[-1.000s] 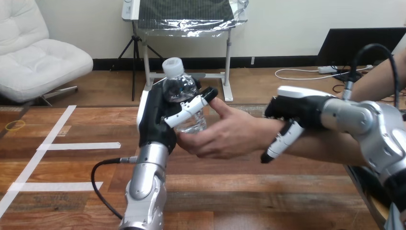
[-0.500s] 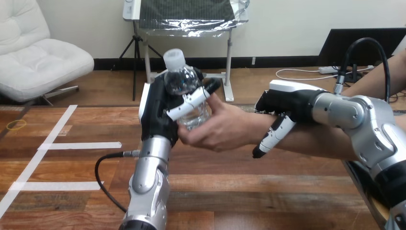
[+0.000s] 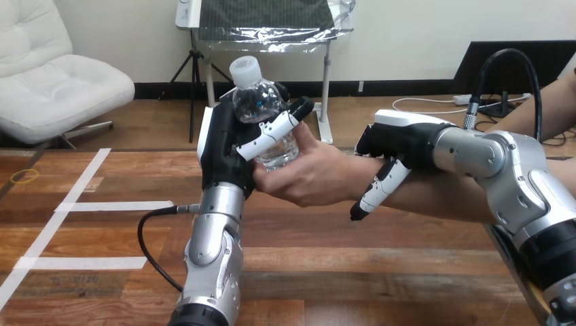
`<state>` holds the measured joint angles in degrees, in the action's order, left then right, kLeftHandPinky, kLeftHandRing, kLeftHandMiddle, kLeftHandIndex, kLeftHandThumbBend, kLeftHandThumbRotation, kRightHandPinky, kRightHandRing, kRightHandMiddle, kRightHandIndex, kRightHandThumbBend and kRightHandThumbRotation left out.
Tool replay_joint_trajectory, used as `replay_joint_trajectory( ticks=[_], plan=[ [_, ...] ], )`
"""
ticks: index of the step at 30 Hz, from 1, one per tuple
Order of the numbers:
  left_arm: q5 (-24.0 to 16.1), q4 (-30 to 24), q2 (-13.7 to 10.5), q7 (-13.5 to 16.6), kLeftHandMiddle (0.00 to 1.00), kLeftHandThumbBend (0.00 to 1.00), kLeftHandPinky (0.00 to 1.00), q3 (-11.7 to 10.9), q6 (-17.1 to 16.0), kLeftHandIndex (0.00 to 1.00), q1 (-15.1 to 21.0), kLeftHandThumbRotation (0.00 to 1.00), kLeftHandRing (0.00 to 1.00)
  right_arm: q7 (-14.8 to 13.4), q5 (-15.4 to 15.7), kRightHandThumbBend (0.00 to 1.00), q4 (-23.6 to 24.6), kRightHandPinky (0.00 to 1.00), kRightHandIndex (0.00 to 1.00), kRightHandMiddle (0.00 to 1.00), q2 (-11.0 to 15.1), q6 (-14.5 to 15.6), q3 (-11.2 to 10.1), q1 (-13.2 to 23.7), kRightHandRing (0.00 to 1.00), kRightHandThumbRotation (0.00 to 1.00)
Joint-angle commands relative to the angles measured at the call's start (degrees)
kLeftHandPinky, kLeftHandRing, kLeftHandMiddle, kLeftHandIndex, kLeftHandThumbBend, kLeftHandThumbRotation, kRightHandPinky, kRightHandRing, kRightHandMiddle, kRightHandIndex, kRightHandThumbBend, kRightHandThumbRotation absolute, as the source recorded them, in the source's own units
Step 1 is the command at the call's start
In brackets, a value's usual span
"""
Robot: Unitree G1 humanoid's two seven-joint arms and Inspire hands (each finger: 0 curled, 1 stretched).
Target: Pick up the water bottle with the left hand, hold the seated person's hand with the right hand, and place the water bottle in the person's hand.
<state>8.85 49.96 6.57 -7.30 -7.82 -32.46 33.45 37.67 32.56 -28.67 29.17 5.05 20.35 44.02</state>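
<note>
A clear water bottle (image 3: 261, 109) with a white cap stands upright in my left hand (image 3: 224, 156), whose fingers are curled round its body above the wooden table (image 3: 339, 272). The person's hand (image 3: 312, 176) comes in from the right and cups the bottle's lower part, with its thumb up against the side. Both hands are on the bottle. My right hand (image 3: 401, 146) lies over the person's wrist, its thumb pointing down the wrist's near side. Its thumb is in plain view.
White tape lines (image 3: 109, 206) mark the table at the left. A small yellow ring (image 3: 24, 176) lies near the table's far left edge. The person's forearm (image 3: 441, 197) crosses the right half of the table.
My left hand has lifted the bottle slightly. The person's hand has risen with it. My right hand has shifted left along the wrist.
</note>
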Motion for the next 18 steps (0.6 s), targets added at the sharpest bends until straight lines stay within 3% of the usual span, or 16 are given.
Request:
replay_joint_trajectory(
  ticks=[1,18],
  plan=[
    [-0.2,-0.4,0.9,-0.6,0.3,0.66,0.19,0.7,-1.3,0.36,4.5,0.0,0.24,-1.9,0.0,0.89,-1.7,0.23,0.38,0.37,-0.3,-0.2,-0.1,3.5,0.31,0.19],
    [-0.1,-0.9,1.3,-1.3,0.3,0.67,0.19,0.9,-0.9,0.36,3.8,0.0,0.24,-1.7,0.0,0.87,-1.7,0.24,0.38,0.39,-0.4,-0.6,-0.3,3.5,0.32,0.19]
  ],
)
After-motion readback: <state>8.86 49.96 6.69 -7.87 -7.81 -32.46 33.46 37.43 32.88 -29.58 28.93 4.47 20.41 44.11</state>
